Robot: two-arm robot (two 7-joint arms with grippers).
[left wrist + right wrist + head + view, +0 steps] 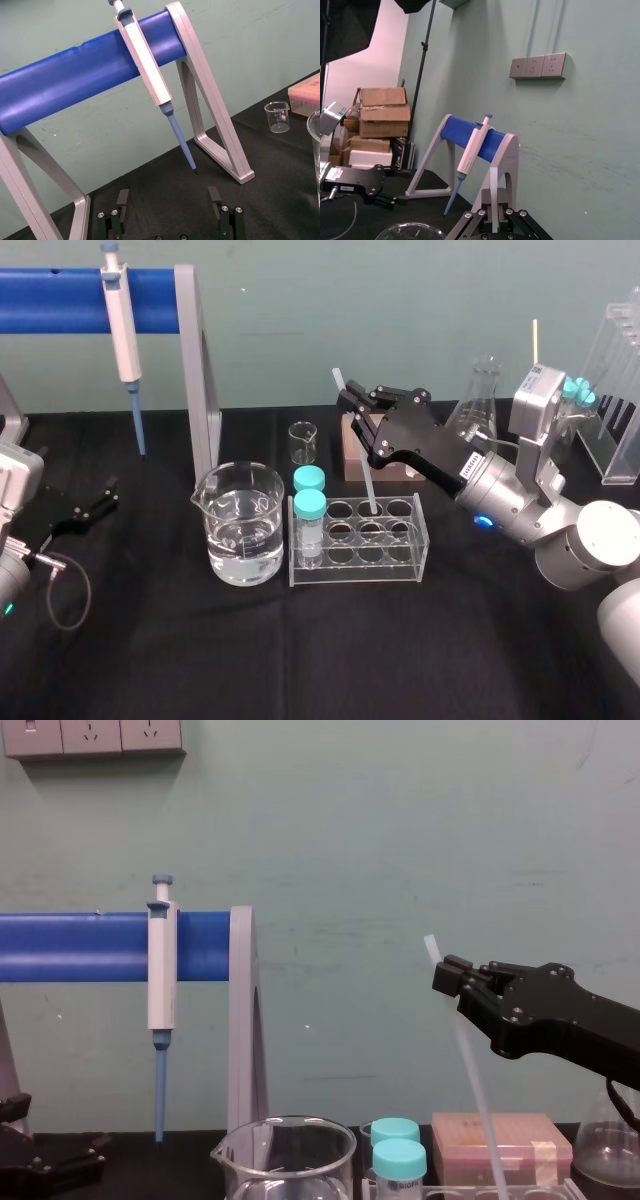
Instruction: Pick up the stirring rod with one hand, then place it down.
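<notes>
The stirring rod (369, 486) is a thin whitish stick, tilted, with its lower end inside a hole of the clear tube rack (356, 566). My right gripper (350, 398) is shut on the rod near its top, above and behind the rack. From the chest the rod (476, 1082) slants down from the right gripper (452, 978). In the right wrist view the rod (494, 192) stands up between the black fingers (470, 220). My left gripper (95, 505) rests at the table's left, open (168, 197) and holding nothing.
A water-filled beaker (240, 525) stands left of the rack, with two teal-capped tubes (310, 505) in the rack's left end. Behind are a small beaker (302, 442), a pink plastic box, a flask (480, 400) and a pipette (122, 330) hanging on the blue stand (60, 300).
</notes>
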